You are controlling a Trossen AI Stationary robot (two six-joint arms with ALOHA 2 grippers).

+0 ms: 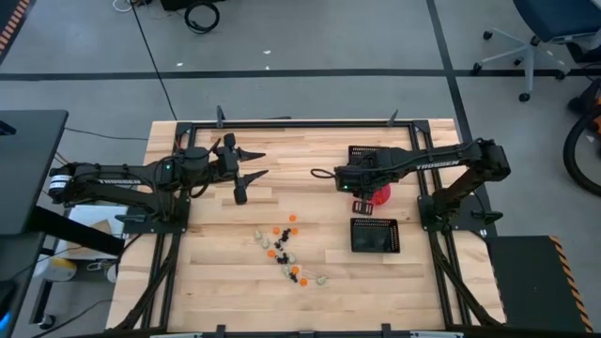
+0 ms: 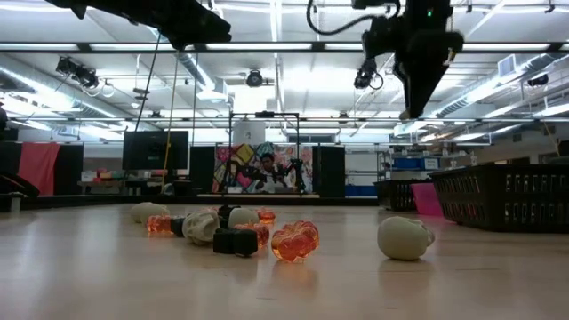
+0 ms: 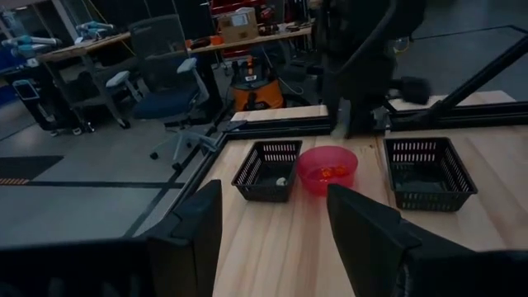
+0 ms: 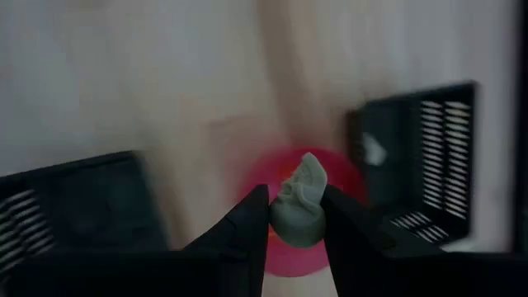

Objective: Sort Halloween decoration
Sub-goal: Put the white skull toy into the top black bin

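The Halloween decoration is a scatter of tiny orange, black and pale cream trinkets (image 1: 286, 249) lying on the wooden table near its front middle; they also show in the low view (image 2: 295, 242). My right gripper (image 4: 297, 206) hangs high over the pink-red bowl (image 4: 280, 252), shut on one pale cream trinket (image 4: 299, 210). A black mesh tray (image 4: 421, 165) on one side of the bowl holds a pale trinket (image 4: 373, 153). A second black mesh tray (image 4: 74, 206) lies on the bowl's other side. The bowl (image 3: 327, 169) holds orange trinkets. My left gripper (image 1: 258, 164) waits open at the table's left, above the wood. My right gripper pinches the pale cream trinket by its two opposite sides (image 4: 285, 216) between its two fingers. The fingers come from above, pointing steeply down. The trinket is lifted clear, high above the bowl, its narrower end sticking out past the fingertips.
One black mesh tray (image 1: 376, 235) stands at the right front, the other (image 1: 366, 155) lies under my right arm near the far edge, with the bowl (image 1: 382, 194) between them. Bare wood lies at the table's left and front. A person sits far behind the table (image 2: 265, 169).
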